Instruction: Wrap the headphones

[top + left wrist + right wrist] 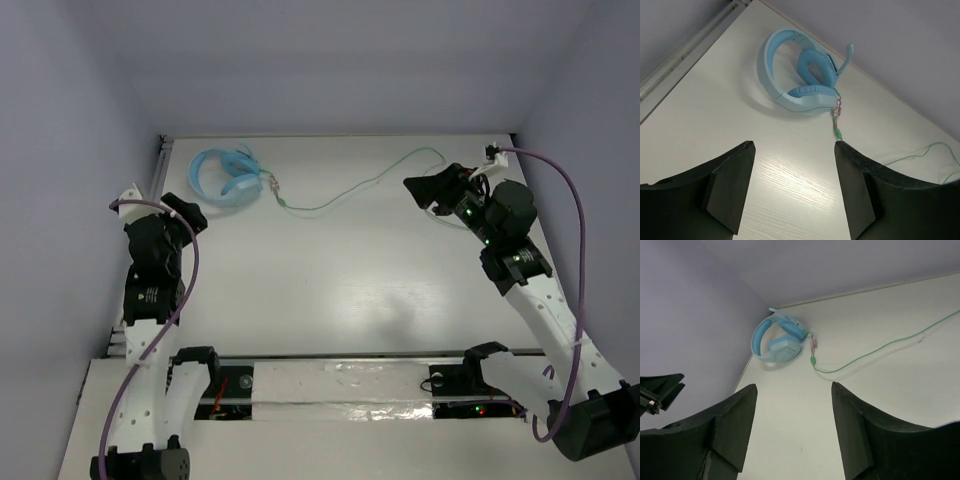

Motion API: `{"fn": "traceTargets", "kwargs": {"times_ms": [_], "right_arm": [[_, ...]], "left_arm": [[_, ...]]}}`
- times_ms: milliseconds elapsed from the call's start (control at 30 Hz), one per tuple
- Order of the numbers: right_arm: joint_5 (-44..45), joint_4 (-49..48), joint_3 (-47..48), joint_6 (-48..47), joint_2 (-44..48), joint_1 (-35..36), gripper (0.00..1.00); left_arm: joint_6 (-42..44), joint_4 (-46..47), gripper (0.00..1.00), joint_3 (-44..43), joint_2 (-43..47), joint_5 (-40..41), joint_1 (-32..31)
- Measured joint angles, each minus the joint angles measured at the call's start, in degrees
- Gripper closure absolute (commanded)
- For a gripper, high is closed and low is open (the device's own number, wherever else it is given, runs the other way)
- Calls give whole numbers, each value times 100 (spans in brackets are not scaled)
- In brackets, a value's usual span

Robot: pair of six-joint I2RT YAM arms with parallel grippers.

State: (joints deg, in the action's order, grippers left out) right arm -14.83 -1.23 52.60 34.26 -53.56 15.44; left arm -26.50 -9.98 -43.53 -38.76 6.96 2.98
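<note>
- Well, the left gripper (pixel 794 145) has its fingers spread wide, holding nothing.
- The headphones (pixel 810 94) lie on the tabletop (pixel 715 115) just ahead of those fingers, untouched.
- The right gripper (pixel 792 386) also gapes empty, well apart from them.
- Their pale green cord (pixel 340 200) trails loose toward the right fingers.

The left arm (pixel 142 340) and right arm (pixel 545 300) share white, hole-dotted links and black joint housings. A thick purple cable (pixel 579 260) trails along each. Tiny green lights (pixel 465 212) dot the right arm's joints, and the fingers (pixel 730 185) are broad matte-black wedges.
</note>
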Motion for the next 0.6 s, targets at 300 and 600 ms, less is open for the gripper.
{"fn": "traceTargets", "kwargs": {"times_ms": [300,600], "right_arm": [[-142,-146,-103,107,-35,2,100],[-190,-435,-201,162,-90,79,53]], "left_arm": [[116,199,100,-389,-846,181,0],[483,507,64,-1799,-3338,334,181]]}}
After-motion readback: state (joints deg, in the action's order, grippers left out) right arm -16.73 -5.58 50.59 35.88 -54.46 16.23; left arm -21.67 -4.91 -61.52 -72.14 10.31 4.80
